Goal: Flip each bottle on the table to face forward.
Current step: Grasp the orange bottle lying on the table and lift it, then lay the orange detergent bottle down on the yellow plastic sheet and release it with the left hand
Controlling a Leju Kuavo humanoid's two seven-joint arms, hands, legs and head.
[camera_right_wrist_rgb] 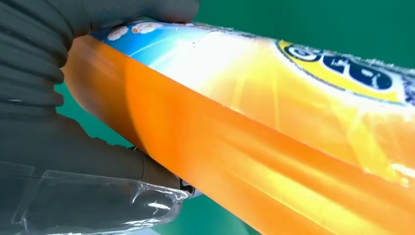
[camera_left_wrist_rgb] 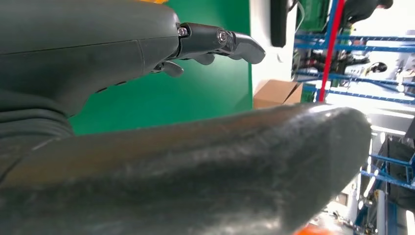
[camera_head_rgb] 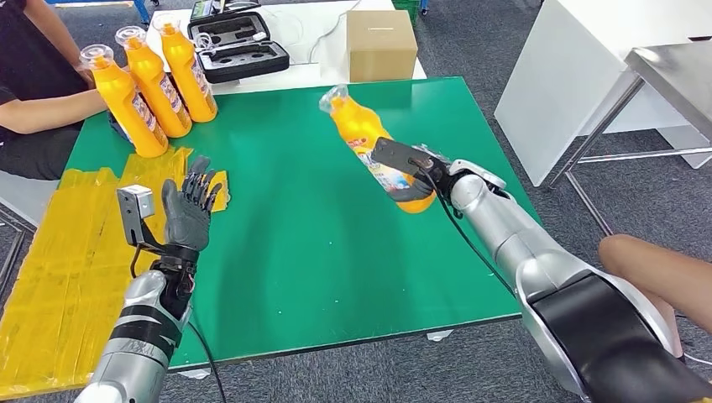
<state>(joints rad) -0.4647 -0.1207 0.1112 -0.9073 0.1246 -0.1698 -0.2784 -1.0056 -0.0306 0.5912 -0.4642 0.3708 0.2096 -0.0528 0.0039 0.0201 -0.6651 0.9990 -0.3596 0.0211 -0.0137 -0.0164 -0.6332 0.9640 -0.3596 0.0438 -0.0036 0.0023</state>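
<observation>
Above the green table (camera_head_rgb: pixel 319 252), the right hand (camera_head_rgb: pixel 411 172) grips a tilted orange bottle (camera_head_rgb: pixel 369 138); the left hand (camera_head_rgb: pixel 189 214) hovers, fingers spread, near three standing bottles (camera_head_rgb: pixel 155 84).

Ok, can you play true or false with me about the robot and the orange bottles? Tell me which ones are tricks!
1. The right hand holds an orange bottle. True.
2. The left hand holds a bottle too. False: it is open and holds nothing.
3. Three bottles stand upright together at the far left of the green table. True.
4. The held bottle stands straight up. False: it is tilted.
5. A cardboard box sits on the green table. False: it sits on the white table beyond.
</observation>
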